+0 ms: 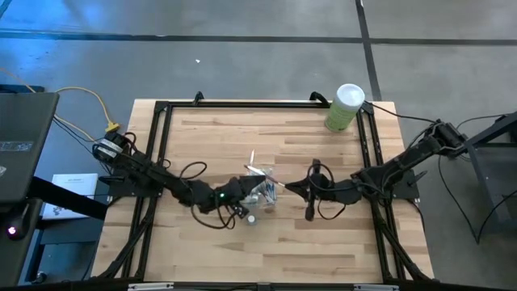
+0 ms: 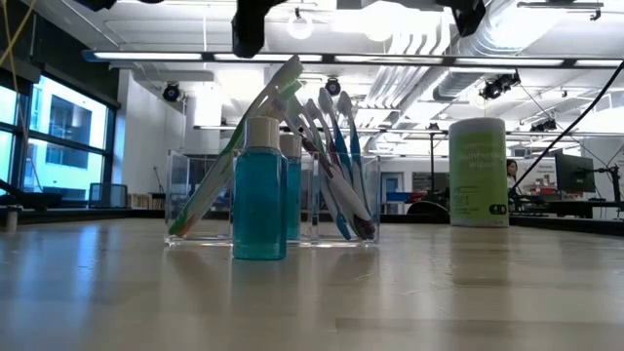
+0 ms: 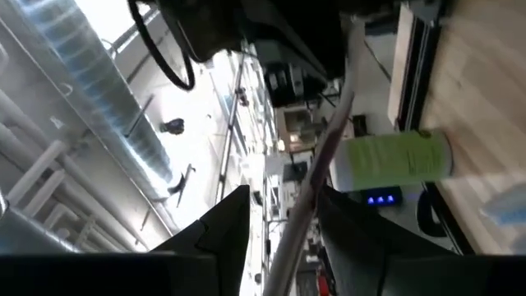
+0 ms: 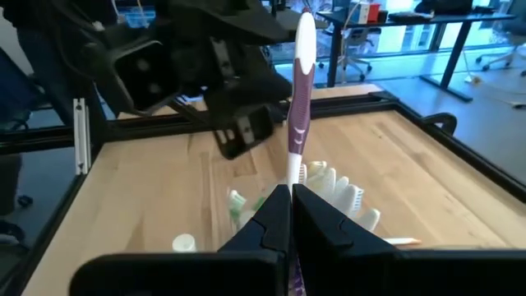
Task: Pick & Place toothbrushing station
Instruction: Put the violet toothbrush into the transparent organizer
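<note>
A clear holder (image 2: 273, 210) stands mid-table (image 1: 262, 194) with several pastel toothbrushes (image 2: 336, 156) leaning in it. One teal, white-capped bottle stands in front of it, another inside it. Above the holder my right gripper (image 4: 290, 191) (image 1: 284, 191) is shut on a purple-and-white toothbrush (image 4: 298, 99). The brush points away toward my left gripper (image 1: 242, 187). That gripper (image 3: 283, 197) is open and faces the right one. The brush's shaft (image 3: 316, 164) passes between its two fingers, close to one of them. My right gripper pinches the toothbrush's purple shaft (image 4: 293, 168) between its two shut fingers. The brush lies along the fingers and runs out past their tips, slanting upward. Its white end (image 4: 304, 25) is toward the left arm, and it is lifted clear above the holder. My left gripper: whether either finger touches the shaft, I cannot tell.
A tall green canister with a white lid (image 1: 346, 107) (image 2: 478, 171) stands at the table's far right corner. Black frame rails (image 1: 161, 145) border the wood. A white-capped bottle stands near the holder. Bare wood lies along the near edge and far left.
</note>
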